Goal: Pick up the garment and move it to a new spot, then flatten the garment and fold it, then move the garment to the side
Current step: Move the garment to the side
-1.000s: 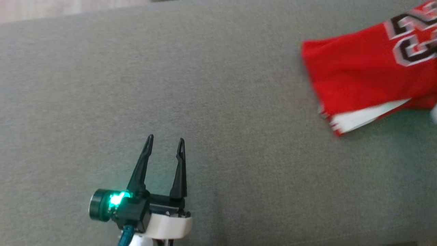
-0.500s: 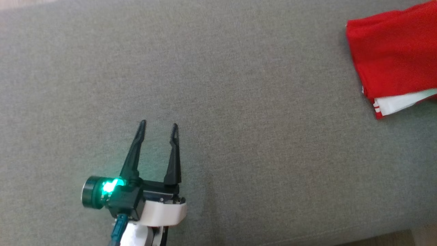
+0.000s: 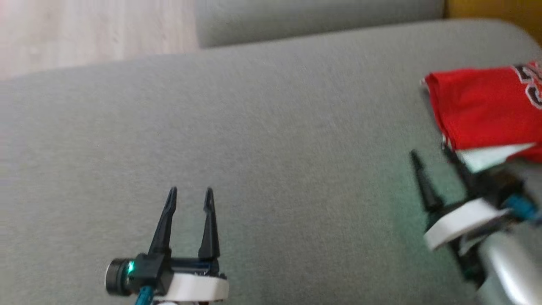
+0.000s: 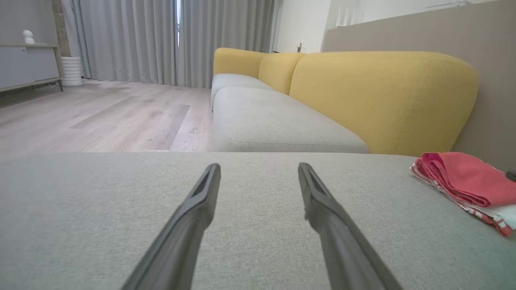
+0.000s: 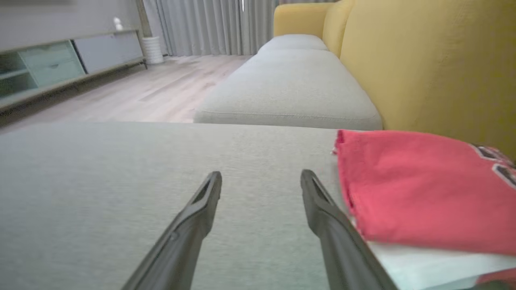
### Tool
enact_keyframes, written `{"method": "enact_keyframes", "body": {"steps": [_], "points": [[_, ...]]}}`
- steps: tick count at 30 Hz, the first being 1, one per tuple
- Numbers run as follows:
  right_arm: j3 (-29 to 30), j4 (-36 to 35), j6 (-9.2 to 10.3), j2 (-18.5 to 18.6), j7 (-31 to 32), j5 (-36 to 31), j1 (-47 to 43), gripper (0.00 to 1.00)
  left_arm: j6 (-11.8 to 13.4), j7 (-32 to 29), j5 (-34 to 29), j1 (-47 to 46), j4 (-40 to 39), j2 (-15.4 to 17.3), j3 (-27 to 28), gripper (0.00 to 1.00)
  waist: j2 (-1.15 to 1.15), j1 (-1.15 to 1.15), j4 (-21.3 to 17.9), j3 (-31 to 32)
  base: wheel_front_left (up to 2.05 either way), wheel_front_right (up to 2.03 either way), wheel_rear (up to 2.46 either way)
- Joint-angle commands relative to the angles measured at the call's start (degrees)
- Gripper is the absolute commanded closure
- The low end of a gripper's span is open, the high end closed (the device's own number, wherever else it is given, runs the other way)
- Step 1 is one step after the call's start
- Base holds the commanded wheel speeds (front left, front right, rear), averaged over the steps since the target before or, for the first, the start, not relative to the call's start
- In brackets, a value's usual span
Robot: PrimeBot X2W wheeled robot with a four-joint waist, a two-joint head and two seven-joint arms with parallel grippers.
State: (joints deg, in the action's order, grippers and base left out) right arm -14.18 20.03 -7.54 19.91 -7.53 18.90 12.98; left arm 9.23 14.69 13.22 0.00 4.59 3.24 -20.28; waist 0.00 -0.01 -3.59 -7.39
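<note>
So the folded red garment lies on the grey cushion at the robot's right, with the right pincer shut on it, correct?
Not quite: the right pincer is open, jaws apart with bare grey cushion between them, as the right wrist view shows. The folded red garment does lie on that cushion at the robot's right.

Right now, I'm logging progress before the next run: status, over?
Left gripper open, holding nothing. Right gripper open, fingers beside the garment. Garment folded, at right end of cushion. Nothing blocking.
</note>
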Motion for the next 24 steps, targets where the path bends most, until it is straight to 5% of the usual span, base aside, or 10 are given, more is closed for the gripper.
{"method": "enact_keyframes", "body": {"steps": [1,8,11,24], "points": [[-1.4,-1.3,0.05,-1.0,-2.5,-0.4,-0.4,0.00,0.4,0.3,0.3,-0.1,-1.7,-0.4,2.2,0.00,0.00,0.01,2.9,4.4,0.00,0.00,0.00],[1.9,-1.8,0.05,-10.4,-7.3,-5.1,-7.2,0.00,1.7,0.3,-3.1,3.5,-5.7,-0.4,4.6,0.00,0.00,0.01,7.2,9.3,0.00,0.00,0.00],[7.3,-10.4,0.05,-14.0,-7.4,-9.6,-11.7,0.00,1.9,0.3,-6.2,5.0,-8.4,0.2,5.7,0.00,0.00,0.01,8.6,10.8,0.00,0.00,0.00],[11.4,-17.3,0.05,-16.8,-7.5,-13.7,-22.9,0.00,-0.5,0.3,-5.6,10.0,-7.6,-0.1,8.0,0.00,0.00,0.01,9.0,13.2,0.00,0.00,0.00]]}}
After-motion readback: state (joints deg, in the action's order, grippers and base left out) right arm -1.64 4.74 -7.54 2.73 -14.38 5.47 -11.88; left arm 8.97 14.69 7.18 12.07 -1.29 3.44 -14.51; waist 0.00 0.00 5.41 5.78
